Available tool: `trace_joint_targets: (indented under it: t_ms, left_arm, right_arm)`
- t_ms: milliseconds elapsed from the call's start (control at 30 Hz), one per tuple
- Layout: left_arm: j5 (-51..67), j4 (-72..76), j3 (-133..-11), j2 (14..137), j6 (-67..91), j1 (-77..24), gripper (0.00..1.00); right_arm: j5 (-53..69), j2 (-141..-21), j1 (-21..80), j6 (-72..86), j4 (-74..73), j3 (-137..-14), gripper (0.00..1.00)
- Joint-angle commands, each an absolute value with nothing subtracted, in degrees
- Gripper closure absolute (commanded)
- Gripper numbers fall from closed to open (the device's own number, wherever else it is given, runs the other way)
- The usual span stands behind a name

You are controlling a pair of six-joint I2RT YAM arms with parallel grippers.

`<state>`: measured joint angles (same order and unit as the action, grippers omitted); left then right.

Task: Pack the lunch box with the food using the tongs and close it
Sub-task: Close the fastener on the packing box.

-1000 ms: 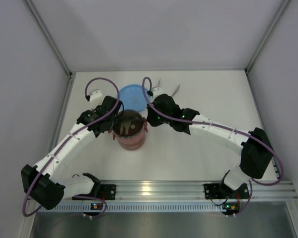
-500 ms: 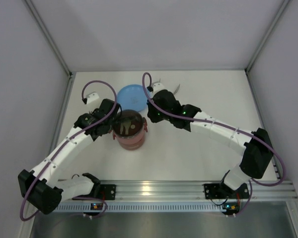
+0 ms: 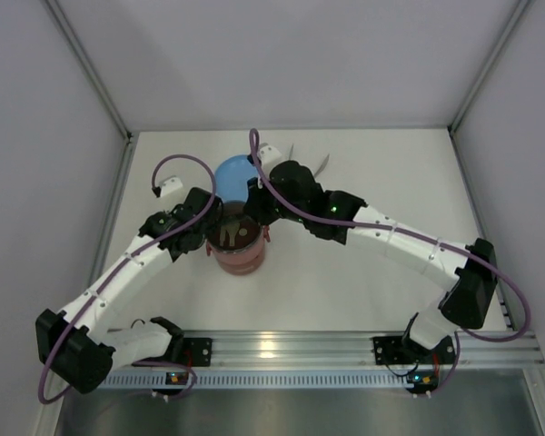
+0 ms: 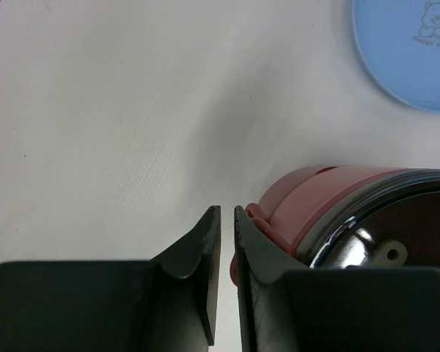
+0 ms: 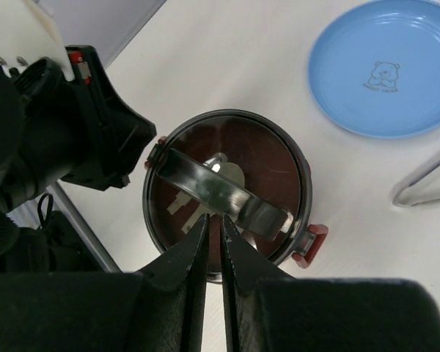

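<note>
Now both claws crowd the lunch box [image 3: 239, 250] on the white surface [image 3: 345, 282].
Left claw [image 4: 227, 213] is closed to a thin slit beside the box's left wall, 1 finger touching its red latch [image 4: 258, 216]. Right claw [image 5: 213, 220] hangs over the lid [image 5: 268, 158], jaws nearly together at the edge of the shiny handle [image 5: 227, 192]; whether they pinch it I cannot tell. A light-blue plate [image 3: 229, 169] sits just behind the box, and the tongs [image 3: 322, 163] lie beyond the right arm.
</note>
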<state>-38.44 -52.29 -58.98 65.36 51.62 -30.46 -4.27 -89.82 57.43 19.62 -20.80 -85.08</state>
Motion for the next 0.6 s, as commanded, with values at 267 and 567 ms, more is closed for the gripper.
trace_joint_targets:
  t_ms: [267,567]
  left_arm:
    - [-38.8,-51.0,-57.7,64.1,52.5,-30.0,0.82]
    - [-38.3,-50.5,-57.5,64.3,52.1,-29.8,0.82]
  right_arm:
    - [-0.9,-94.4,60.6,20.0,-10.9,-84.6,0.92]
    - [-0.4,-98.1,60.6,20.4,-9.5,-83.3,0.94]
